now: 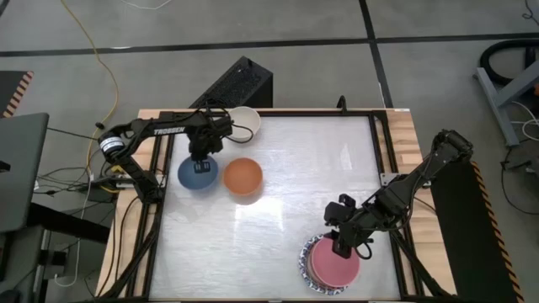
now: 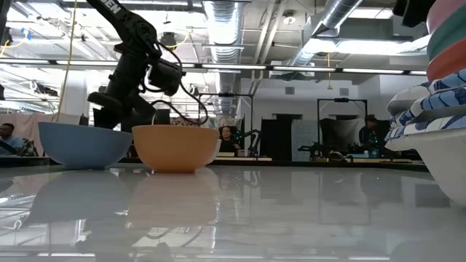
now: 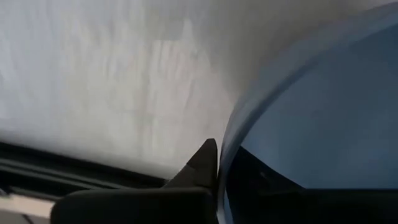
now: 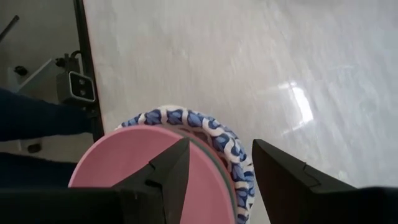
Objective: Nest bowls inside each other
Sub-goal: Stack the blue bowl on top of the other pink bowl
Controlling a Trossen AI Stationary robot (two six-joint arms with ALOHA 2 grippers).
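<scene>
All the bowls sit mouth up, and being round, none has a long axis to speak of. The blue bowl (image 1: 197,174) is at the table's left side, with the orange bowl (image 1: 243,176) just beside it on its right; from the low view there's no visible gap between them, so touching or nearly so as far as I can see. The cream-white bowl (image 1: 245,123) sits behind those two near the far edge of the white table (image 1: 295,202), partly under the left arm.

The left gripper (image 1: 200,165) is down on the blue bowl's far rim and clamped onto it. The left wrist view shows one dark finger (image 3: 200,167) outside the wall and the other inside the bowl, so that rim is pinched between them.

Over at the near right corner there's a stack of nested bowls, with a pink bowl (image 4: 146,168) on top and a blue-and-white patterned-rim bowl (image 4: 219,138) showing around it. The right gripper (image 4: 216,168) hovers over the stack's edge with its fingers spread apart, holding nothing.

A black box (image 1: 237,84) sits off the table's far edge, and a yellow cable (image 1: 108,67) runs across the floor. Between the two groups of bowls it's just bare tabletop.
</scene>
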